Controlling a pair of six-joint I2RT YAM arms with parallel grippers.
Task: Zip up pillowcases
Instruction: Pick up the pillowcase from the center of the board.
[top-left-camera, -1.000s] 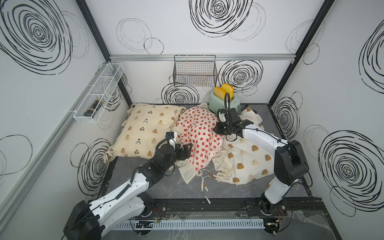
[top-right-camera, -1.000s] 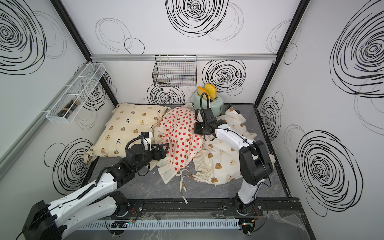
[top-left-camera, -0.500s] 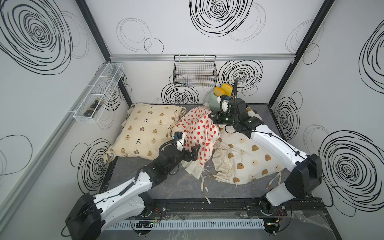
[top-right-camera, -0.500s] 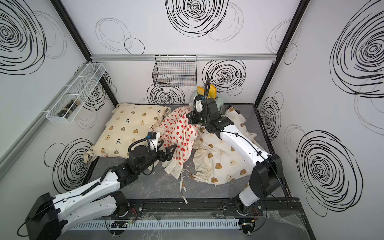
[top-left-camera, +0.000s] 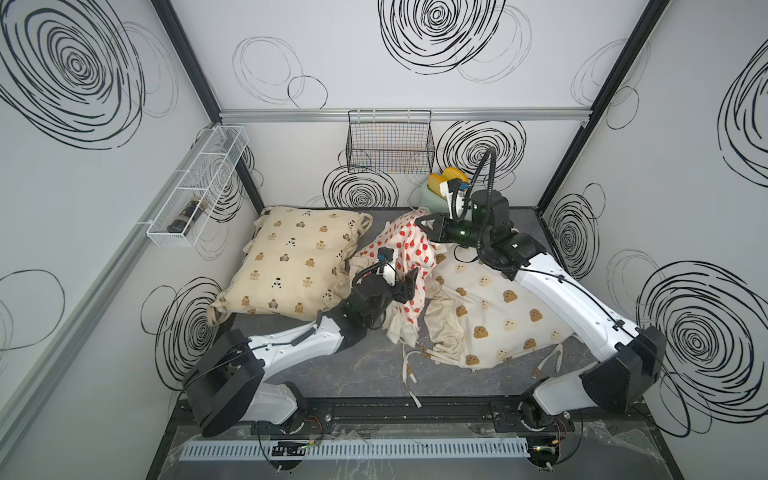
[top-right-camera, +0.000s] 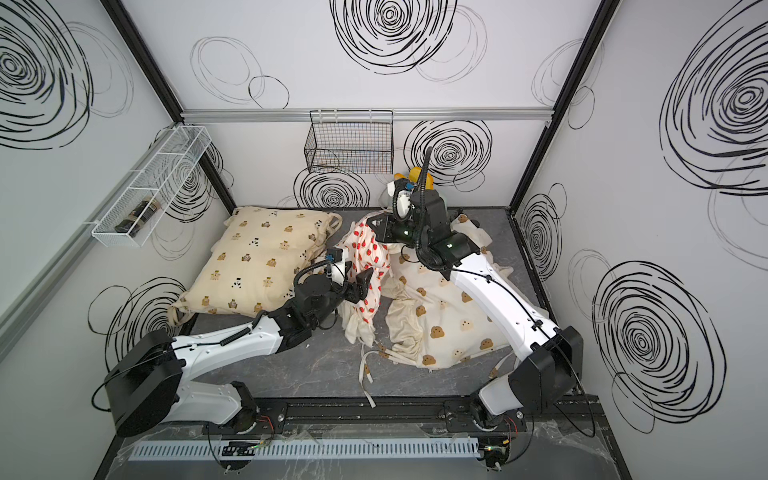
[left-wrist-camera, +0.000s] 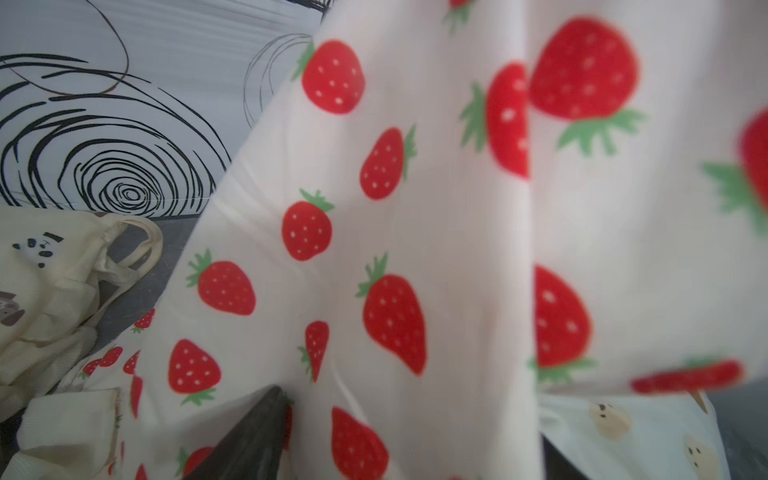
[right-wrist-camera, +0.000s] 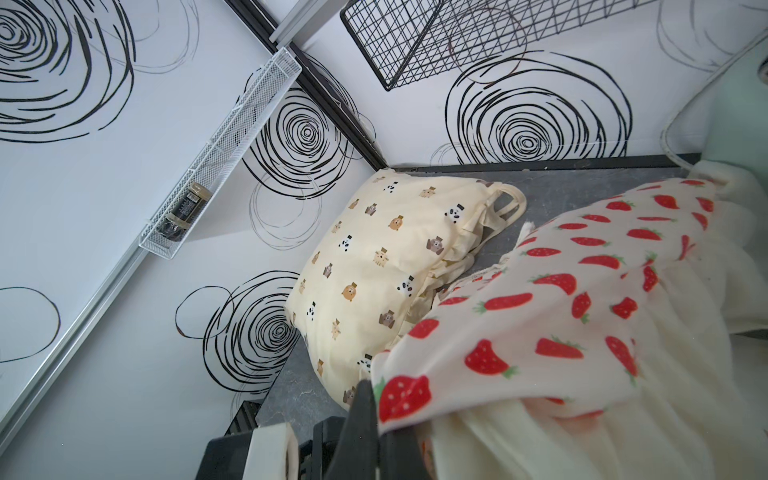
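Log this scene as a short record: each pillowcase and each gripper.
strawberry pillowcase: far end held up, the rest hanging to the table
bear-and-panda pillowcase: lying flat on the robot's left side
bear-head pillowcase: rumpled, under the right arm
right gripper: shut on the strawberry pillowcase's raised edge
left gripper: open, fingers either side of the hanging strawberry fabric

I see white walls (top-left-camera: 415, 83) scrawled with black spirals, joined by black corner posts (top-left-camera: 601, 95) and a silver rail (top-left-camera: 395, 114). A white wire shelf (top-left-camera: 195, 189) holding a dark jar (top-left-camera: 185, 214) hangs on the side wall, a black wire basket (top-left-camera: 390, 143) on the back one. The floor (top-left-camera: 365, 374) is grey marbled, evenly lit.
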